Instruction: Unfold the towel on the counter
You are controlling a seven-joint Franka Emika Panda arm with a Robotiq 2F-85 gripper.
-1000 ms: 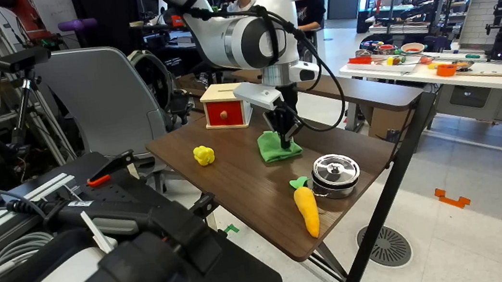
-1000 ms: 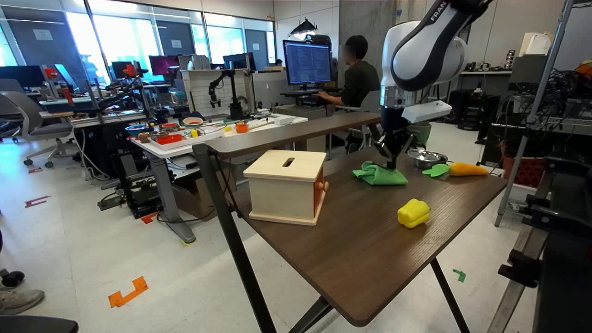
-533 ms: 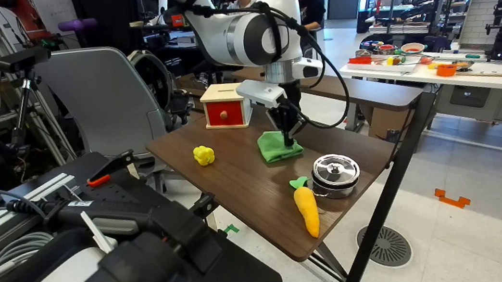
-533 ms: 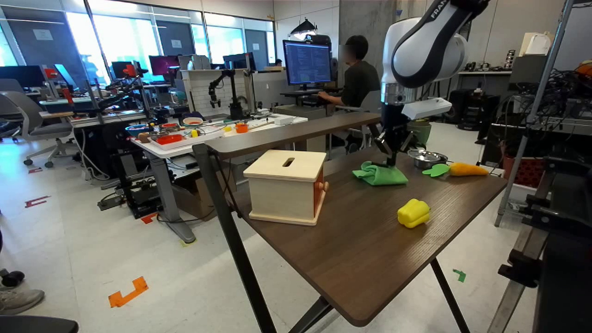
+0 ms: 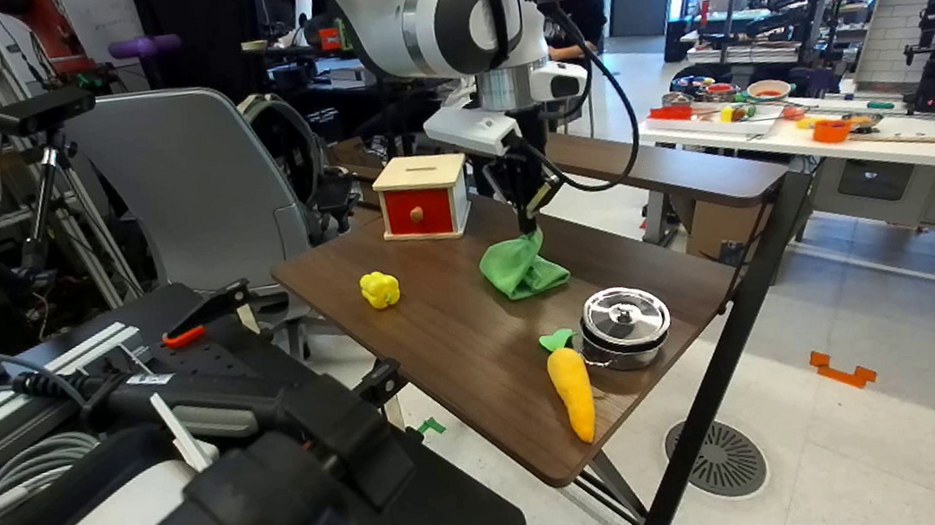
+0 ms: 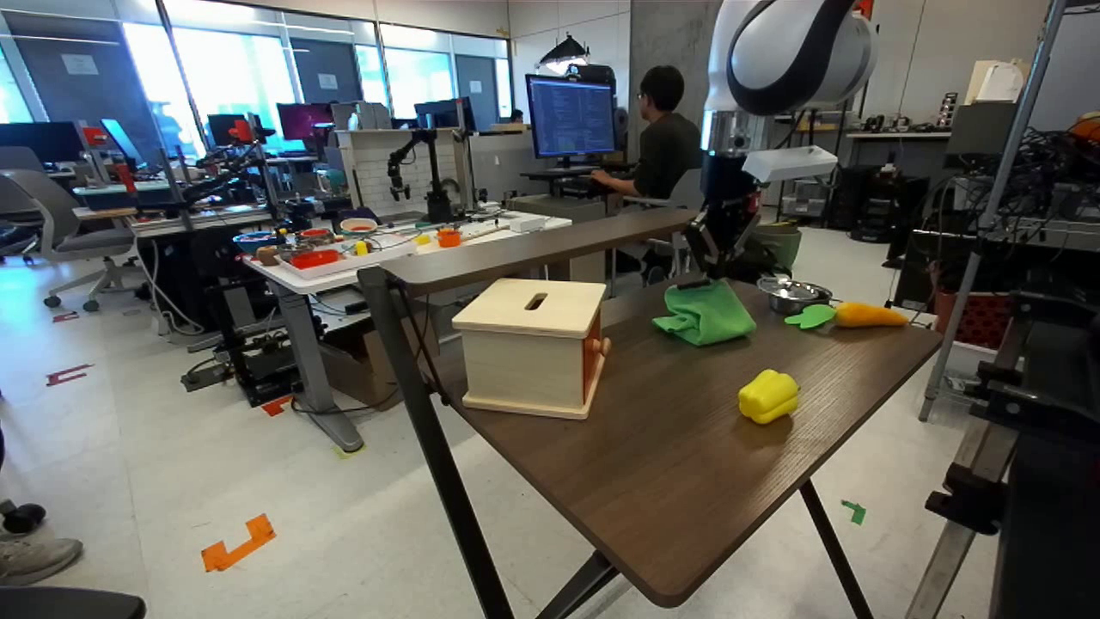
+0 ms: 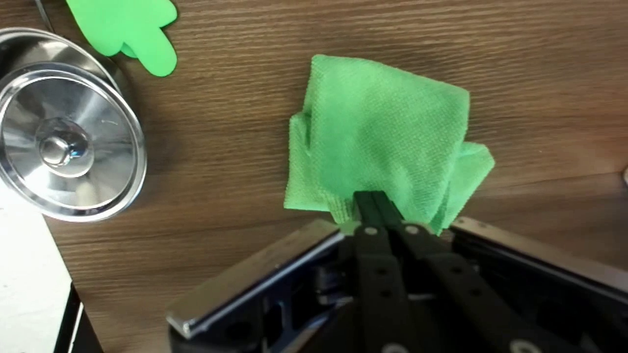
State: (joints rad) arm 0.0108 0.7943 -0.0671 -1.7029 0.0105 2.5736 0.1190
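Robotiq gripper [image 7: 373,196] has a bit of the green towel [image 7: 387,127] pinched, rest drooping right below it onto the wood-grain table [image 5: 439,320]. Looks like the lift-a-layer step to me; next it probably needs to swing that bit outward and lay it flat.
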